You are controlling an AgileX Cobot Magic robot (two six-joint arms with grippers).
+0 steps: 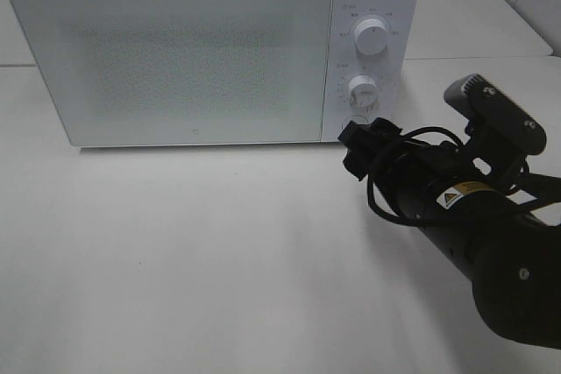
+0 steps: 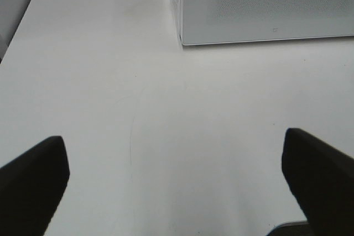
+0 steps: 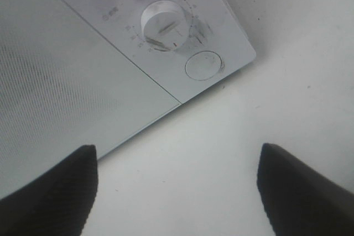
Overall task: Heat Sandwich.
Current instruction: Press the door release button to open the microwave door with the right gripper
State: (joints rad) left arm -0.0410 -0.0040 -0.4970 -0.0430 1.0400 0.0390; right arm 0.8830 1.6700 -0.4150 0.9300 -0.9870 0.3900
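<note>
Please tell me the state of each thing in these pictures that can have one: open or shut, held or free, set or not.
Microwave door: shut.
Upper dial: setting too small to read.
Lower dial: setting too small to read.
Round button: free, nothing touches it.
Left pincer: open, holds nothing.
Right pincer: open, holds nothing, in front of the dials.

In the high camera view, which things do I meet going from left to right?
microwave door → upper dial → wrist camera on the right arm
</note>
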